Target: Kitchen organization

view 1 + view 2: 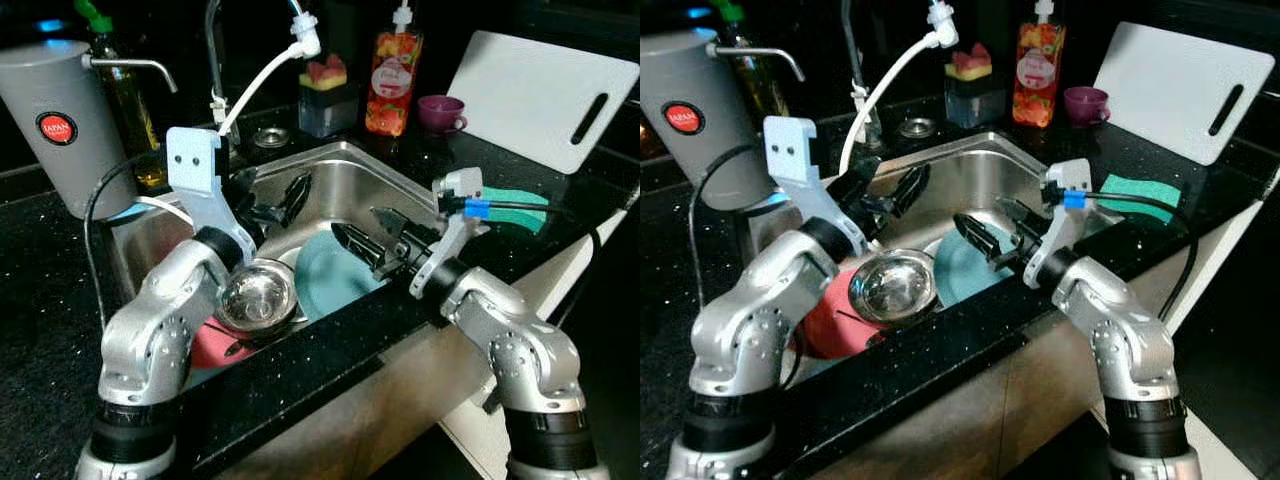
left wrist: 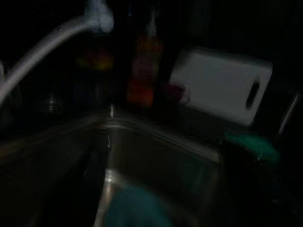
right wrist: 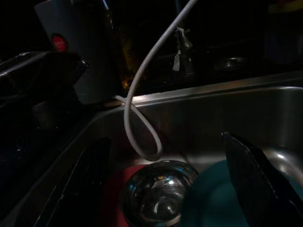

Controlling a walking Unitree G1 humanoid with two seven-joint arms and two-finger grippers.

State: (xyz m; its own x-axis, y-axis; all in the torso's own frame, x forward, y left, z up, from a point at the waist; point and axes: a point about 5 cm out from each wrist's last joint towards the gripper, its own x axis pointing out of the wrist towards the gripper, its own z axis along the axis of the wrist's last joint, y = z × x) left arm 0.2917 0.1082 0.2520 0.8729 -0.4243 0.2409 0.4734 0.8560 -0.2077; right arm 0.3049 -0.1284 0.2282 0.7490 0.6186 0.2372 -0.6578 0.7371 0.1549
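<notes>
- Left of the frame: my left jaws (image 1: 272, 203) hang over the back of the sink (image 1: 345, 165), the two black fingers spread wide and holding nothing. That forearm slants up from the lower left, its wrist right above the steel bowl (image 1: 257, 296).
- Risk here, as I judge it: the white hose (image 1: 262, 72) from the tap droops in a loop just beside that wrist. A careless lift could snag it and drag the spout, or tip the grey canister (image 1: 55, 125) at the upper left of the desk (image 1: 40, 300).
- Centre: the steel bowl sits upright on a pink plate (image 1: 825, 318) at the near side of the sink, with the teal plate (image 1: 335, 272) touching it to the right. All three overlap, so pulling one could scrape or flip another; the bowl looks slick and may slip.
- Right of centre: my right jaws (image 1: 372, 238) reach in over the sink's right rim, fingers wide apart and empty, hovering well above the teal plate. The arm bends sharply up from the lower right.
- Risk: its black cable (image 1: 520, 205) trails across the desk near the green sponge (image 1: 530, 208) and could sweep it off the edge.
</notes>
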